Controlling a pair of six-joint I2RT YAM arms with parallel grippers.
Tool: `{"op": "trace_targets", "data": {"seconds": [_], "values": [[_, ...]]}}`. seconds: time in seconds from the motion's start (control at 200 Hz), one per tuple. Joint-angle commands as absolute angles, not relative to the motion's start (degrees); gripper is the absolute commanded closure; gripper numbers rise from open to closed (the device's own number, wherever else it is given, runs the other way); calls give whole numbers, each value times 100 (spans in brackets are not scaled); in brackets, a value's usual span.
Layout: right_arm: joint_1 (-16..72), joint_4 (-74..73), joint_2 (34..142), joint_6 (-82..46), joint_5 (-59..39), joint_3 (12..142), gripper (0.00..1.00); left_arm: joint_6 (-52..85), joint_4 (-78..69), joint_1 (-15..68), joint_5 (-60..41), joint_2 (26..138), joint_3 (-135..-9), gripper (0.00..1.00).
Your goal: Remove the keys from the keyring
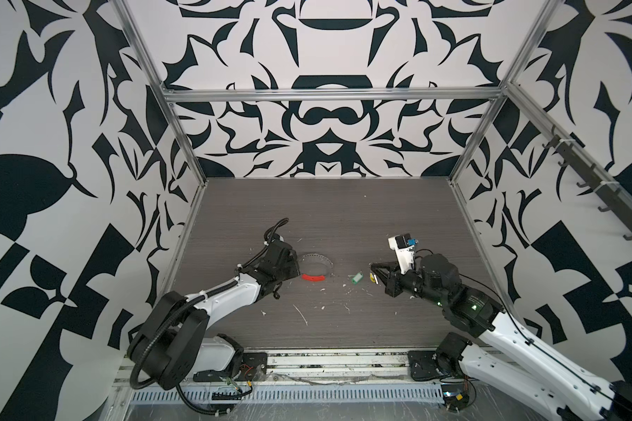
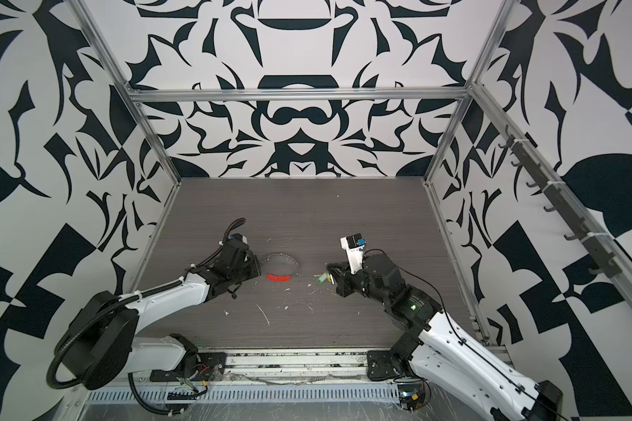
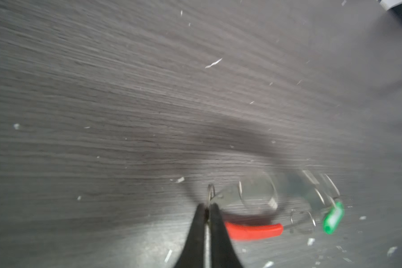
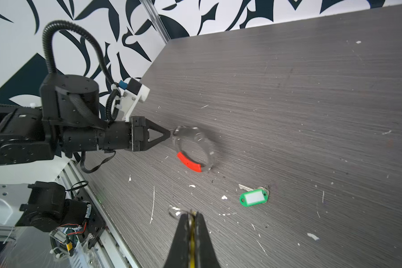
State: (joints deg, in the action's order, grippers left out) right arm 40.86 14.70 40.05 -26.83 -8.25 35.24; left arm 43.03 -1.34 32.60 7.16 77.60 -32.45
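Right pincer (image 4: 192, 214) was clamped on yellow key (image 4: 192, 234), green key (image 4: 253, 197) lay just ahead of it, blurred keyring (image 4: 188, 162) sat at left pincer (image 4: 170, 134) tips, jaws nearly together, hold unclear.

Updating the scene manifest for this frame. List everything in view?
keyring: 1, clear loop with red sleeve, left of table centre, at the left pincer's tips
green-tagged key: 1, silvery, green tag, flat on the table, off the keyring
yellow-tagged key: 1, only a yellow edge shows, clamped in the right pincer
white flecks: many, white, scattered over the table
table: 1, dark grey woodgrain
walls: black-and-white pattern, three sides
hook rail: 1, dark, right wall
left pincer: 1, black, tips at the keyring's small clip, grip unclear
right pincer: 1, black, shut on the yellow-tagged key
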Motion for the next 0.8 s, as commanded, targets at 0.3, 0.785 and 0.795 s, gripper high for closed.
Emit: {"op": "trace_targets", "data": {"seconds": [0.3, 0.785, 0.795], "values": [[4104, 669, 4603, -2836, -1151, 3120, 100, 4492, 47, 3181, 735, 6422, -3448, 19], [5567, -1084, 8158, -2896, -1712, 3340, 100, 4447, 615, 3190, 624, 4042, -3461, 0], [5575, -1148, 8212, -2904, -1731, 3340, 100, 4447, 609, 3190, 624, 4023, -3445, 1]]}}
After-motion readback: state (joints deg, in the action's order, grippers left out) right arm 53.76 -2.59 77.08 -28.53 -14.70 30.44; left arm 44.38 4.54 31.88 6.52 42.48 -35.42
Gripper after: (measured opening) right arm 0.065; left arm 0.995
